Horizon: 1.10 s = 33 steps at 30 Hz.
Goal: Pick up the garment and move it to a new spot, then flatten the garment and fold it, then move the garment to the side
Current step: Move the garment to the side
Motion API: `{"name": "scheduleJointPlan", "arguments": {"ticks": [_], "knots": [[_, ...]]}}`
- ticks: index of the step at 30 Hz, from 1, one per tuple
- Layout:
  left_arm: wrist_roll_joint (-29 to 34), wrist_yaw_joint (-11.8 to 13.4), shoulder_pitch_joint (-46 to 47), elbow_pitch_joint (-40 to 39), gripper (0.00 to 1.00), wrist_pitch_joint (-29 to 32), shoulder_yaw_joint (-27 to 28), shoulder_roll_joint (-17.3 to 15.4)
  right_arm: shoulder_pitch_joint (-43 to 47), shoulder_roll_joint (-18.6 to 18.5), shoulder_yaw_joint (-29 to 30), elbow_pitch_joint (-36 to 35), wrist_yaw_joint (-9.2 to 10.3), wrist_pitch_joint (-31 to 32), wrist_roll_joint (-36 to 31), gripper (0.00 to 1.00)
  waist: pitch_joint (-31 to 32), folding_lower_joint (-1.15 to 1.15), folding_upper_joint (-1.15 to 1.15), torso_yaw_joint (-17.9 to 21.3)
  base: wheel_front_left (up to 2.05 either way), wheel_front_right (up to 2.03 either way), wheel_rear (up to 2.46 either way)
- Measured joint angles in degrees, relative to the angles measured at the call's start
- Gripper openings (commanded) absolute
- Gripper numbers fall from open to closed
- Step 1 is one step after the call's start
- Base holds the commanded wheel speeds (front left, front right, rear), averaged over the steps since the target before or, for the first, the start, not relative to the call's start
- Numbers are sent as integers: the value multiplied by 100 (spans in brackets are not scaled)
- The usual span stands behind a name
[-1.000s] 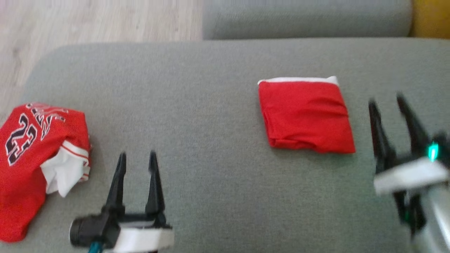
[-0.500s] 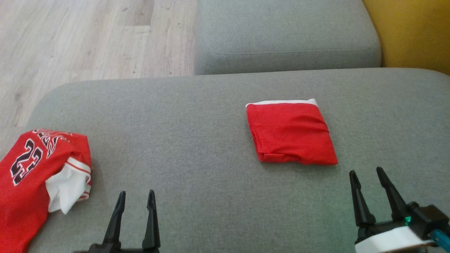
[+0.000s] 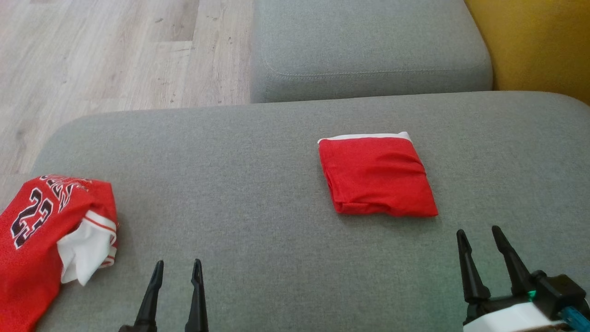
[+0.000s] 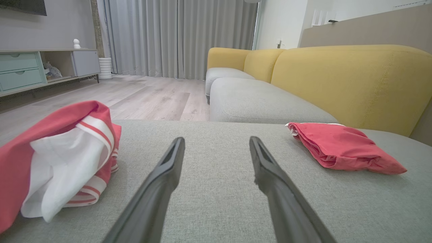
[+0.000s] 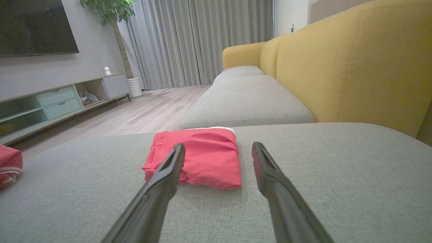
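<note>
Presently my left gripper (image 3: 177, 263) and right gripper (image 3: 477, 230) stand parted and empty at the near edge of the grey cushion (image 3: 253, 184); the folded garment (image 3: 375, 177) on its right half, judged light and limp, is best pinched through all layers at its near fold.

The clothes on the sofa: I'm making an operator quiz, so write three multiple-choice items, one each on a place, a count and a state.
1. Where does the folded red garment lie?
A on the floor
B on the grey sofa seat, ahead of the right gripper
C in a drawer

2. How many red garments are on the seat?
A one
B two
C four

3. How are the grippers?
A both open, empty
B left shut on cloth
C both shut

1 B: it lies flat on the seat.
2 B: the folded one plus a crumpled jersey at the left.
3 A: the left gripper and the right one both show fingers apart, holding nothing.
</note>
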<state>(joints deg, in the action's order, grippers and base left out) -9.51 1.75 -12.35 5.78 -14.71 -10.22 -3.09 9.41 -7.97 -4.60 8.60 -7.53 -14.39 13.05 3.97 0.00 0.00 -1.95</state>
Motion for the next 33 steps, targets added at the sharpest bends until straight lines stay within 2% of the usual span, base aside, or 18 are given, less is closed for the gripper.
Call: {"name": "scheduleJointPlan", "arguments": {"ticks": [22, 33], "knots": [[1, 0, 1, 12, 100, 0, -69, -1, 60, 9, -52, 73, 0, 0, -52, 100, 21, 0, 0, 98, 0, 0, 0], [1, 58, 29, -87, 100, 0, -245, -1, -36, 25, 104, 236, 0, 0, -53, 100, -370, 0, 0, 89, 0, 0, 0]]}}
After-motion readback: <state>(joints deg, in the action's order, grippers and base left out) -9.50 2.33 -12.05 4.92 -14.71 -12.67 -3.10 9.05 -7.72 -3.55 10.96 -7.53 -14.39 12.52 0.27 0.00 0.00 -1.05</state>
